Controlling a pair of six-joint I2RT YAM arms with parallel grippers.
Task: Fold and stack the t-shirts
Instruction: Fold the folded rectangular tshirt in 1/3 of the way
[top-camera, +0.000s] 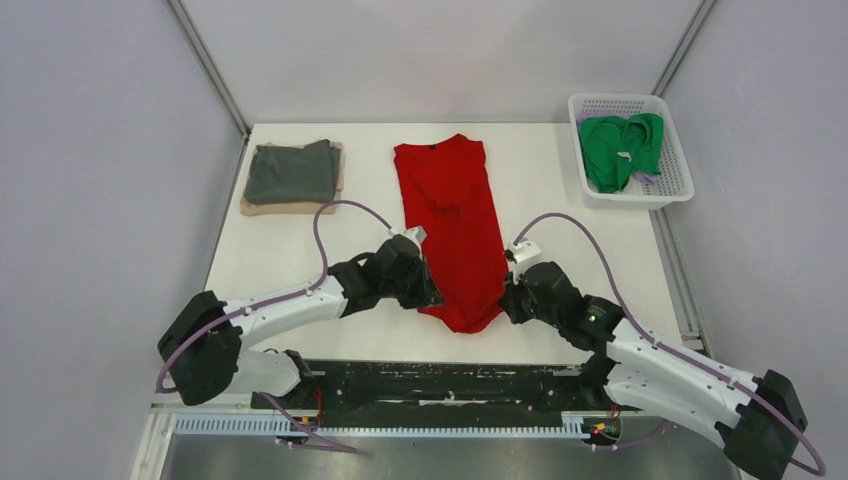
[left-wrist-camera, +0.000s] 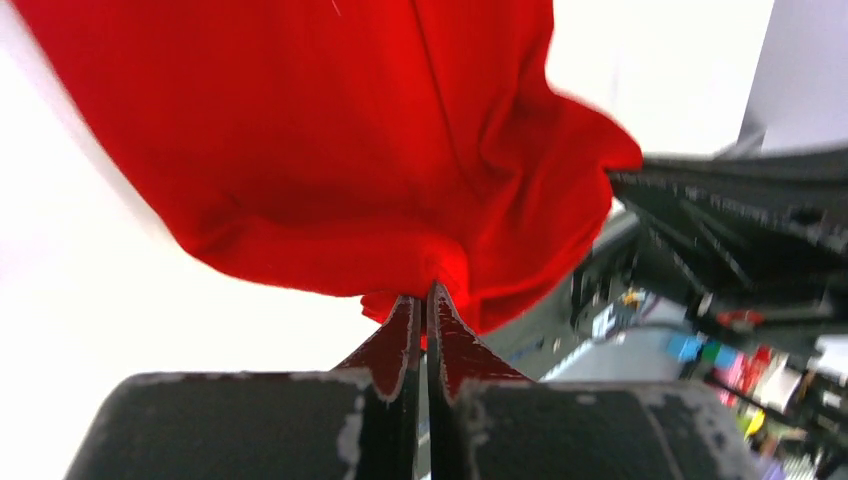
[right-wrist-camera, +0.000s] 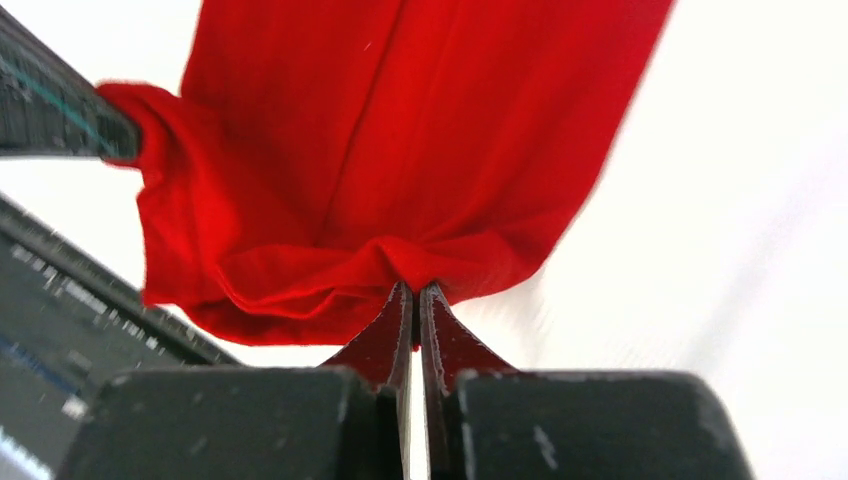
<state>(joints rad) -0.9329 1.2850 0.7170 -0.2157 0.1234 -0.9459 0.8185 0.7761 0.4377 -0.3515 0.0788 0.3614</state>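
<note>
Top external: black base rail (top-camera: 450, 385) along near edge of white table (top-camera: 590, 260). Left gripper (top-camera: 430, 296) pinched tight on near-left hem of red t-shirt (top-camera: 450, 220). Right gripper (top-camera: 505, 298) clamped on near-right hem. Wrist views show cloth bunched at tips. Shirt lies lengthwise mid-table, collar at far end. Far left: dark grey t-shirt (top-camera: 290, 172) folded atop tan t-shirt (top-camera: 258, 207). Far right: white basket (top-camera: 672, 190) holds green t-shirt (top-camera: 612, 150). Pale grey walls (top-camera: 100, 150), metal corner posts (top-camera: 210, 70).
</note>
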